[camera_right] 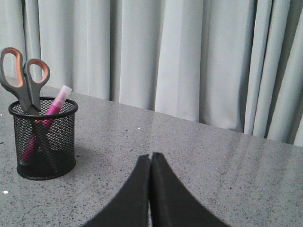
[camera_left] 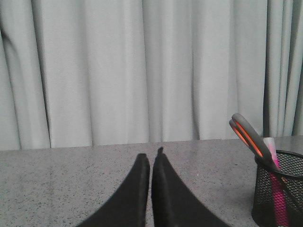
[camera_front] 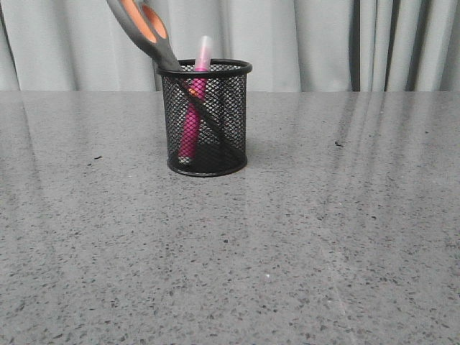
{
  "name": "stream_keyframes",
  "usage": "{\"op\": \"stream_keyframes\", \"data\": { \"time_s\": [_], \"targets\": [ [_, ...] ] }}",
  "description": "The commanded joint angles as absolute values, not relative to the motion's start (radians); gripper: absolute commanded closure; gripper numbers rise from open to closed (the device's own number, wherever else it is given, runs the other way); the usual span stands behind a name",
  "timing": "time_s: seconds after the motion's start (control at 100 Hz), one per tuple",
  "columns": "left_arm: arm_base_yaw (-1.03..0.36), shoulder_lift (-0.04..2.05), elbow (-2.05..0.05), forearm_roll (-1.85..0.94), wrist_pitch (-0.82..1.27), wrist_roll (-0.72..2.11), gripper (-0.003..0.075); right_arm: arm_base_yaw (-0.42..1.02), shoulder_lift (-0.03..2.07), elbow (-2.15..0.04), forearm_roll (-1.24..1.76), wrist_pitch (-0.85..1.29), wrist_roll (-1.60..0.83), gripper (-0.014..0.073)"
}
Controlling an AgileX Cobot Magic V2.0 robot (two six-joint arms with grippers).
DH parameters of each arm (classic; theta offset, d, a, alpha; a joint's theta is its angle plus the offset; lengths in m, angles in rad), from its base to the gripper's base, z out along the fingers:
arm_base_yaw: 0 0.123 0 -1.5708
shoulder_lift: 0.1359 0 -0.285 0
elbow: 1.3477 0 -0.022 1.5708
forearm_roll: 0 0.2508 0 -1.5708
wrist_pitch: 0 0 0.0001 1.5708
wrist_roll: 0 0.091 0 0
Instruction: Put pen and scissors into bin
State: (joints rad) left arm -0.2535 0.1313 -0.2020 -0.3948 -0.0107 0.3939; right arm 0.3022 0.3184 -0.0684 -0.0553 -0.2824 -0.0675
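The black wire-mesh bin stands upright on the grey table. The pink pen stands inside it, its pale cap above the rim. The scissors also stand in it, blades down, grey and orange handles leaning out to the left. The bin, pen and scissors show in the left wrist view, and the bin, pen and scissors in the right wrist view. My left gripper and right gripper are shut, empty and apart from the bin. Neither shows in the front view.
The speckled grey table stretches round the bin. Pale grey curtains hang behind its far edge. A few small dark specks lie on the table.
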Motion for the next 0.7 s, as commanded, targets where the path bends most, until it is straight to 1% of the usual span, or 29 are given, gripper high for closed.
{"op": "stream_keyframes", "data": {
  "time_s": [0.0,0.69],
  "targets": [
    [-0.252,0.138,-0.225,-0.407,-0.061,0.391,0.074,0.296,0.313,-0.09,-0.049,-0.354,-0.078,0.0656],
    [-0.252,0.138,-0.225,-0.407,-0.053,0.391,0.074,0.296,0.313,-0.09,-0.049,-0.35,-0.078,0.0657]
  ]
}}
